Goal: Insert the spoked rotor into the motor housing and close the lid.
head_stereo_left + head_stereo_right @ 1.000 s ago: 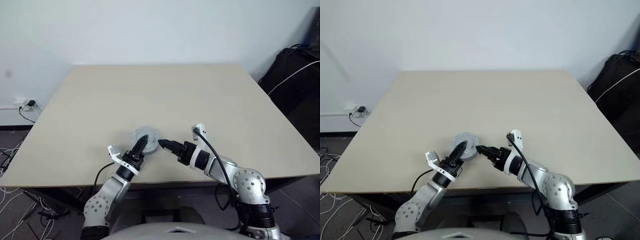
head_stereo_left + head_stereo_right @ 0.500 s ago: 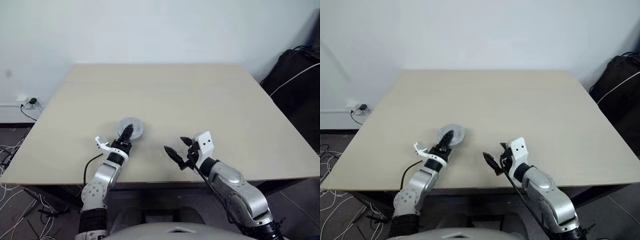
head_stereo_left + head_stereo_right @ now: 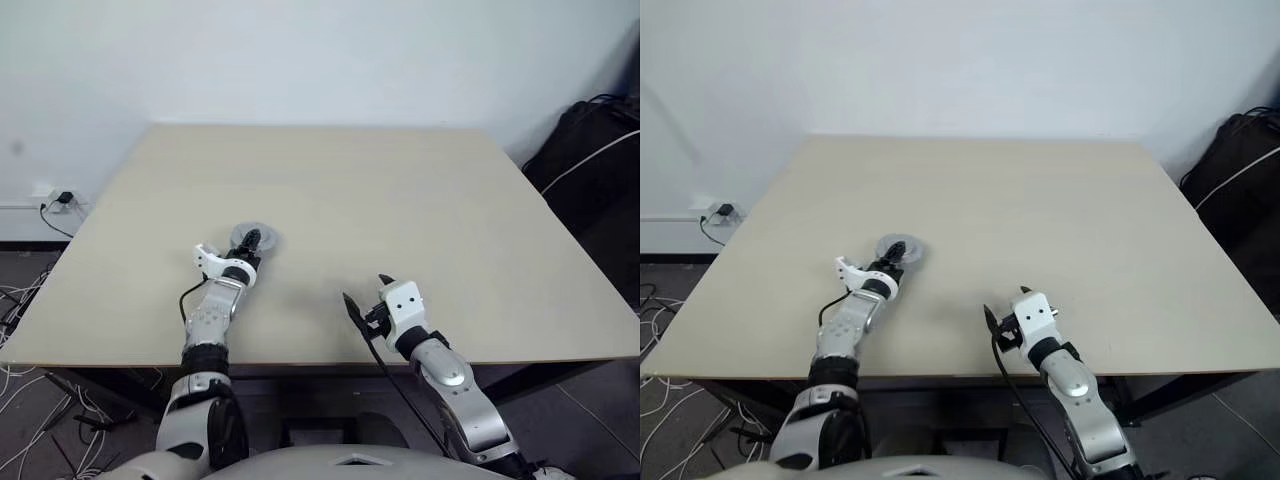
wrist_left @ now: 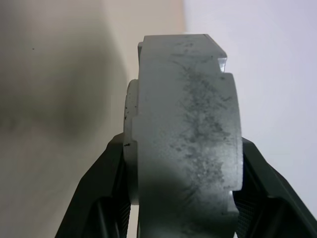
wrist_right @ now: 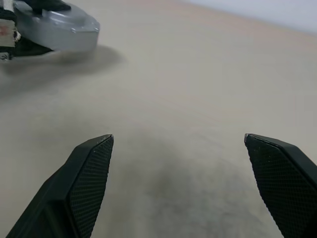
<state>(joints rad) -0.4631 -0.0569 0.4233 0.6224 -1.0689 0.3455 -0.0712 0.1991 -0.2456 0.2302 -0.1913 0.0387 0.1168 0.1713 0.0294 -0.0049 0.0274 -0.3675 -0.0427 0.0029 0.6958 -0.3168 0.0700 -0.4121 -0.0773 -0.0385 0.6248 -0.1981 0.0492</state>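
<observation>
On the pale table, toward its left front: left gripper clamped across the edge of the motor housing, a thick silver-grey disc; seen edge-on in the left wrist view, housing pinched between both black fingers, whether resting on or just above the tabletop cannot tell. Well apart to the right, near the front edge: right gripper spread wide and empty, fingers far apart above bare table, nothing between them.
</observation>
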